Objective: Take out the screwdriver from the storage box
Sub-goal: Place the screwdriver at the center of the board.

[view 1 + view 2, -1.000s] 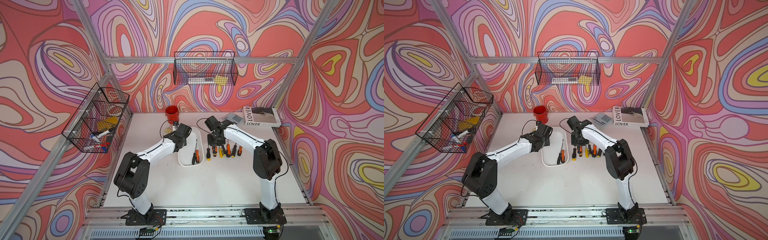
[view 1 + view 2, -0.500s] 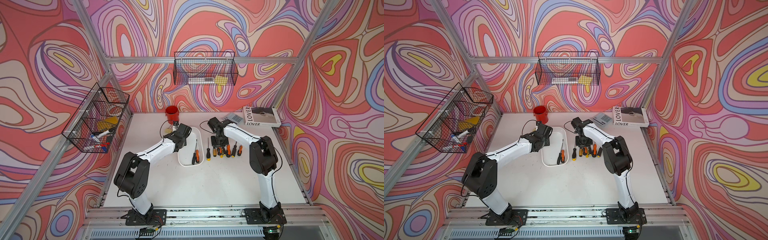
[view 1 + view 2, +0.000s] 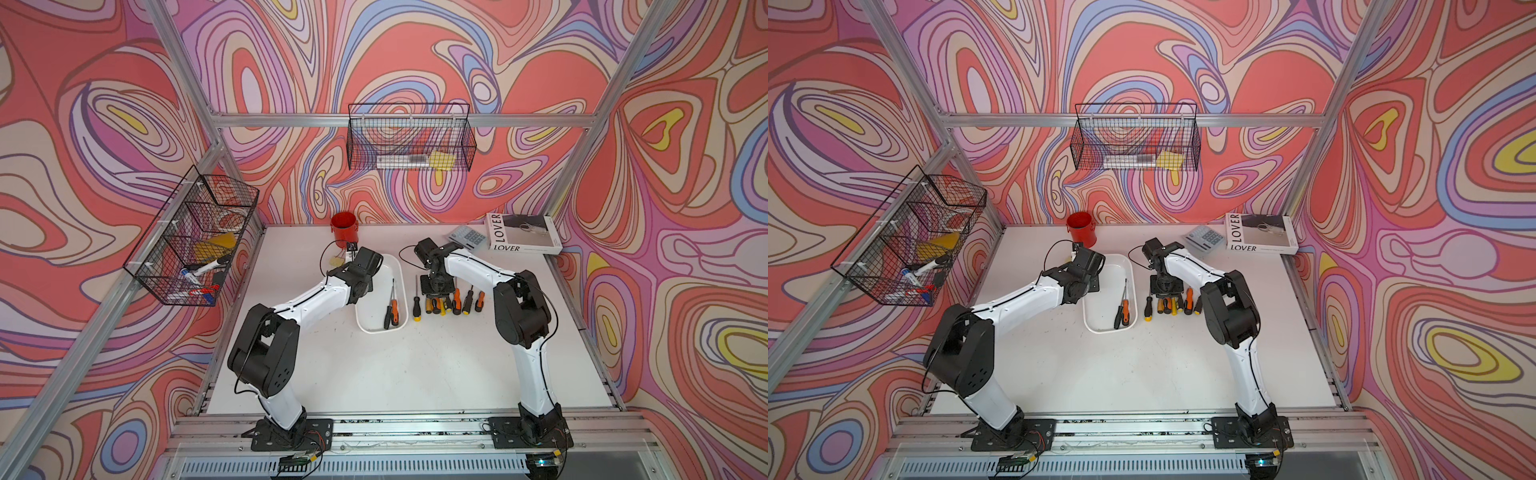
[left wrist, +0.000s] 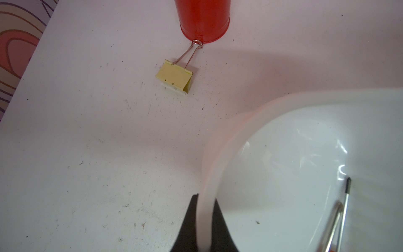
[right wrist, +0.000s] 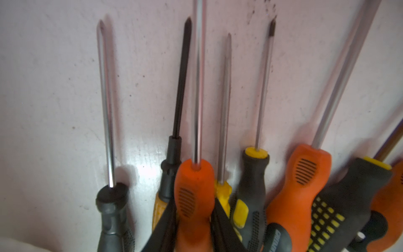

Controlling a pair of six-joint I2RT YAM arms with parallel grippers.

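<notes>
The storage box (image 3: 382, 270) (image 3: 1113, 266) is a shallow white tub on the table between the two arms. Two screwdrivers (image 3: 390, 307) (image 3: 1123, 309) lie inside it near its right wall. My left gripper (image 4: 206, 201) is shut on the box's left rim (image 4: 218, 148), one finger on each side of the wall. My right gripper (image 5: 194, 205) is low over a row of several screwdrivers (image 3: 449, 301) lying on the table right of the box. Its fingers (image 5: 170, 216) press both sides of an orange-handled screwdriver (image 5: 196, 185) resting on top of the row.
A red cup (image 3: 344, 226) stands behind the box with a yellow binder clip (image 4: 174, 77) beside it. A calculator (image 3: 467, 237) and a book (image 3: 521, 239) lie at the back right. Wire baskets hang on the back wall (image 3: 409, 143) and left wall (image 3: 191, 237).
My right gripper has sunk a little toward the row of screwdrivers on the table, and the arm's elbow has shifted left. The left arm and the box have stayed still.
</notes>
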